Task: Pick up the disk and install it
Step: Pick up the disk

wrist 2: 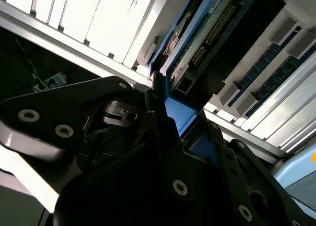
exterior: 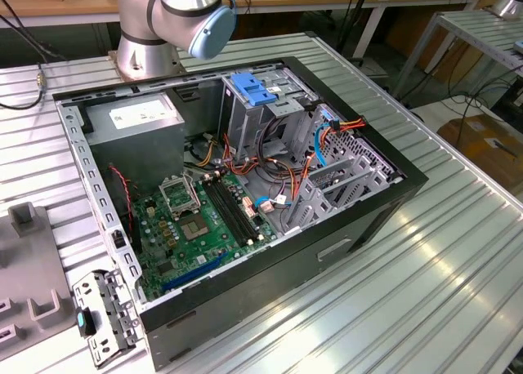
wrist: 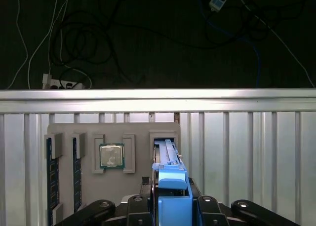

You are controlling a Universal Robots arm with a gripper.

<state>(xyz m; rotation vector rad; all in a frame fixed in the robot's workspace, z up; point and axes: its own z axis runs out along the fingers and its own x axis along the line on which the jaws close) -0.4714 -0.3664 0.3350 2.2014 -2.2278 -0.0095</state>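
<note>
The disk, a grey metal body in a bright blue carrier frame, is held up above a slot of a grey holder tray on the ribbed metal table. My gripper sits over it, a black finger pressed to each side of the blue frame. In the second wrist view the disk shows its circuit-board side, and the gripper has the blue frame pinched between its fingers. In the exterior view the open computer case lies on the table, with the arm's base and elbow behind it.
The tray holds a processor chip and two memory sticks. Past the tray runs the table edge, with cables on the dark floor beyond. Inside the case stand a drive cage with a light-blue latch, a motherboard and loose wires.
</note>
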